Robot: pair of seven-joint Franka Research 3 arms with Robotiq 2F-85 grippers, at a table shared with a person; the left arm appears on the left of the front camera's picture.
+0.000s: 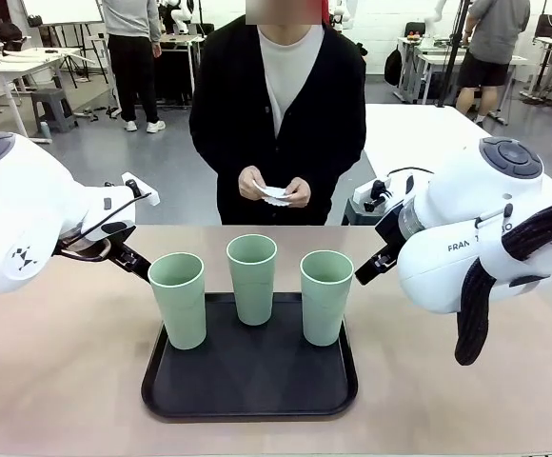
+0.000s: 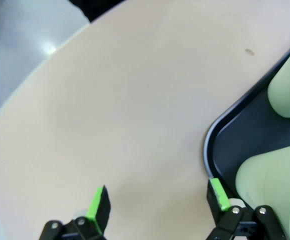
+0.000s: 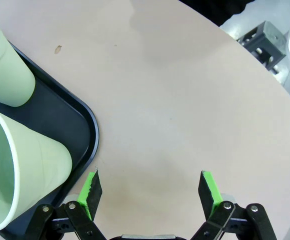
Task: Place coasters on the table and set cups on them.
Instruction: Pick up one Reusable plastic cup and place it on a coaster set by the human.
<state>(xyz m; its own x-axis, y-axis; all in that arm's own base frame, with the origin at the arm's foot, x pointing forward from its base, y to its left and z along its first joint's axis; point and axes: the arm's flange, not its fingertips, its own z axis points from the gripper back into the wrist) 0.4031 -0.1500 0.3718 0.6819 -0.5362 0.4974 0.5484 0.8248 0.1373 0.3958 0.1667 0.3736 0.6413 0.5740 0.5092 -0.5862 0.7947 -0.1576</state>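
Table [image 1: 67,381]: beige top. No coaster lies on it, so the first step is judged not yet done.
Tray [image 1: 247,405]: black, rounded, at table centre. It serves as the holding place for the cups.
Cups [image 1: 252,278]: three mint-green tumblers, upright and mouth up, at the tray's 10, 12 and 2 o'clock. They stand apart from one another, probably parked here until their coasters are down.
Coasters [image 1: 276,193]: a white scalloped stack, off the table at 12 o'clock, beyond the far edge.
Person's hands [image 1: 252,183]: both are on the coasters at waist height, apparently peeling one off to lay.
Left gripper [image 2: 158,196]: jaws wide and empty, over bare table at the tray's 9 o'clock, one pad just beside the tray rim. It seems poised for the nearest cup.
Right gripper [image 3: 149,184]: jaws wide and empty, over bare table at the tray's 3 o'clock, likewise waiting.
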